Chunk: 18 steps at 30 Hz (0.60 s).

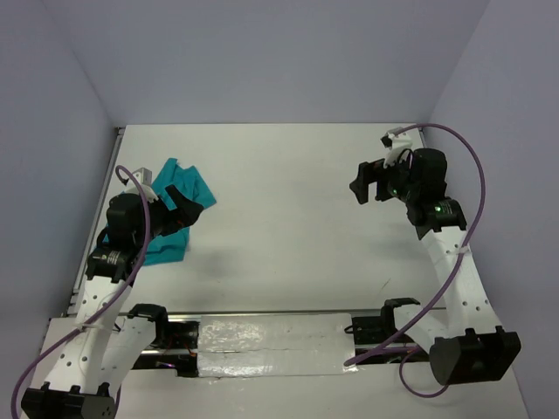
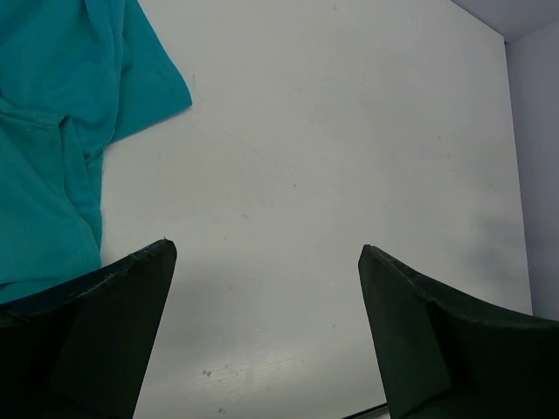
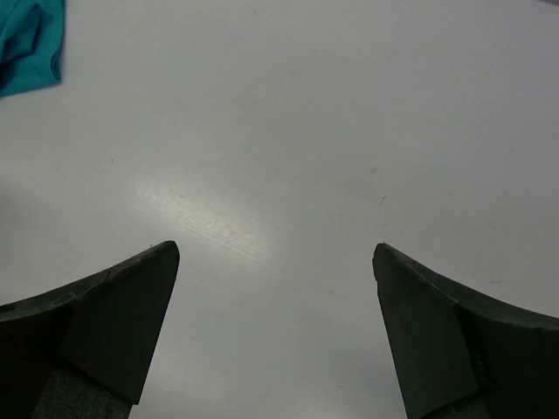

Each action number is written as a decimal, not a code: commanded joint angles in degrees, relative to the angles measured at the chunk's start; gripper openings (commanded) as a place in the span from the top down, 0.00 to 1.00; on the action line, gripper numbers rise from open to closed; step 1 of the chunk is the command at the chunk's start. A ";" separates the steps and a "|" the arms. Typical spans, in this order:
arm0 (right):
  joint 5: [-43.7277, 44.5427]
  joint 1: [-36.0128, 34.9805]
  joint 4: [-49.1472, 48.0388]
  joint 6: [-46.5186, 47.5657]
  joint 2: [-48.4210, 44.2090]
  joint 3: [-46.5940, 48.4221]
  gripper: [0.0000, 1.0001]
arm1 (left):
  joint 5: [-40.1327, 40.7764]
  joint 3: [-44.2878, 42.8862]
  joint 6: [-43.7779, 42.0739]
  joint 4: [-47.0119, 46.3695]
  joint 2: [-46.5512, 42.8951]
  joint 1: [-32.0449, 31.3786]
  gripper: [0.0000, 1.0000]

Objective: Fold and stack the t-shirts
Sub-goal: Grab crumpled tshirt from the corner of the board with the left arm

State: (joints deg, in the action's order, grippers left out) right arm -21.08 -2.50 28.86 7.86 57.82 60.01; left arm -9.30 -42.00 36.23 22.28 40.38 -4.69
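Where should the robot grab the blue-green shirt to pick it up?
Probably the loose sleeve corner of the shirt. It lies flat, poking out onto bare table beyond the bunched folds. The open left gripper is nearest and could come straight down over that edge.

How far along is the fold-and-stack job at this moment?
Done: nothing clearly. The teal shirt lies bunched at the left of the table, its fold unclear. In hand: nothing. The left gripper and right gripper are open and empty. Left: folding and stacking.
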 commanded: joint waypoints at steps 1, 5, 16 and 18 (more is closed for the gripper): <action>1.83 -0.31 -4.68 -1.71 -3.15 0.56 0.00 | -1.07 -1.60 -0.28 -2.59 -0.13 -0.23 0.00; -1.58 -0.31 -3.99 3.29 -4.56 -0.33 0.01 | -1.33 -1.60 -0.37 -2.77 -0.04 -0.23 0.01; -20.56 -0.31 4.62 22.53 -4.65 -2.96 0.01 | -1.25 -2.11 -0.54 -0.24 0.92 -0.23 0.00; -24.87 -0.31 4.36 24.65 -5.00 -4.80 0.01 | 0.06 -3.43 -0.90 1.61 1.63 -0.23 0.00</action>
State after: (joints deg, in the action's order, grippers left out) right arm -36.93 -2.50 31.55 25.54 53.12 56.86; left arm -10.22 -42.33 36.16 22.76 41.25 -4.69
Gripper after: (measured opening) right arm 0.990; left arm 0.995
